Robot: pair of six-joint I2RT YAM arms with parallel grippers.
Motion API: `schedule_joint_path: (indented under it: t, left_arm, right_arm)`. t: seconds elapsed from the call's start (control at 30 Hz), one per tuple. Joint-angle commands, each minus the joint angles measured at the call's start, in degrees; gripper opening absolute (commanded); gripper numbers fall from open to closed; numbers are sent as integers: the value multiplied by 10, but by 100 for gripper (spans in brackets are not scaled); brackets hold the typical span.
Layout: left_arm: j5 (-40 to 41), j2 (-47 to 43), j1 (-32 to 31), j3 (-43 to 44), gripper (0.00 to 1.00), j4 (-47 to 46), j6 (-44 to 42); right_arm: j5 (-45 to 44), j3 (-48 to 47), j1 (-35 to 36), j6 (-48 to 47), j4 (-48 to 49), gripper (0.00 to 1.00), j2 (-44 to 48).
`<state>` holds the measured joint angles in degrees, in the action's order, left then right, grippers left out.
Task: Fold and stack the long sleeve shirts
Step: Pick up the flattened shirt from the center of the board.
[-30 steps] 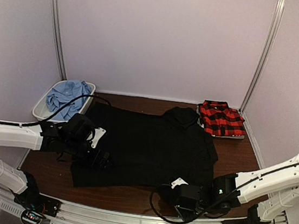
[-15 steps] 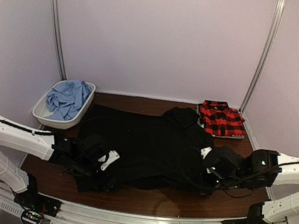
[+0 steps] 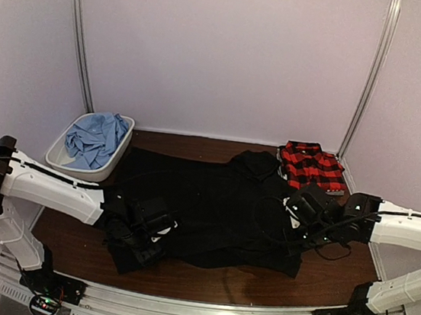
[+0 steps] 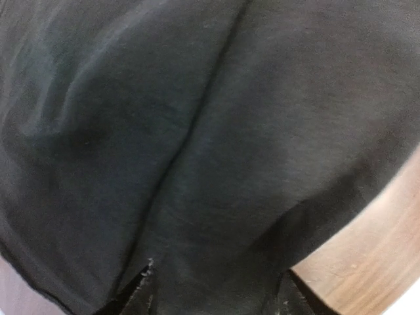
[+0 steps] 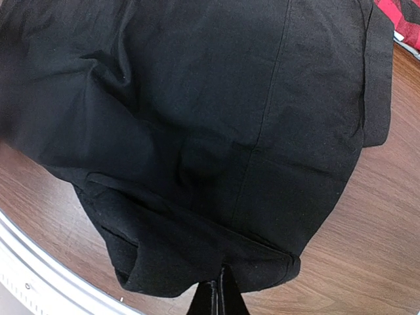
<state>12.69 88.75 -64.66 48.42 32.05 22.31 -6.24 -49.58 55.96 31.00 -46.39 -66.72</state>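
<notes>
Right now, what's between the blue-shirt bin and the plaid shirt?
In the top view, the black shirt, collar end, lies between the bin and the plaid shirt, with a bare strip of table behind it.

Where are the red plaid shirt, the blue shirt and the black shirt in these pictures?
red-and-black plaid shirt (image 3: pixel 313 168), top view, middle of the folded cloth.
light blue shirt (image 3: pixel 94 137), top view, its crumpled middle.
black shirt (image 3: pixel 220 205), top view, middle of its spread body.
</notes>
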Motion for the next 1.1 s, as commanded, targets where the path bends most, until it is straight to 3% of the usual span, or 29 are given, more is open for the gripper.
schedule_joint_path:
  t: [0.0, 0.23, 0.4, 0.7, 0.9, 1.03, 1.07]
  left_arm:
    - [57, 13, -11, 30, 55, 56, 21]
    - [10, 13, -13, 34, 34, 50, 10]
    - [-63, 10, -14, 22, 38, 30, 2]
    - [-79, 37, -20, 28, 45, 35, 0]
    - [-62, 58, -21, 35, 27, 48, 5]
    - [-54, 51, -21, 44, 1, 63, 5]
    - [-50, 48, -21, 48, 0, 68, 6]
  right_arm:
    - [15, -21, -21, -35, 9, 0, -12]
    - [20, -29, -41, -50, 8, 0, -14]
    - [21, -29, -46, -51, 5, 0, -9]
    - [27, -19, -47, -48, 11, 0, -2]
    - [27, -17, -48, -48, 10, 0, 0]
    - [28, -14, -47, -47, 6, 0, 4]
    - [30, -14, -47, -46, 4, 0, 6]
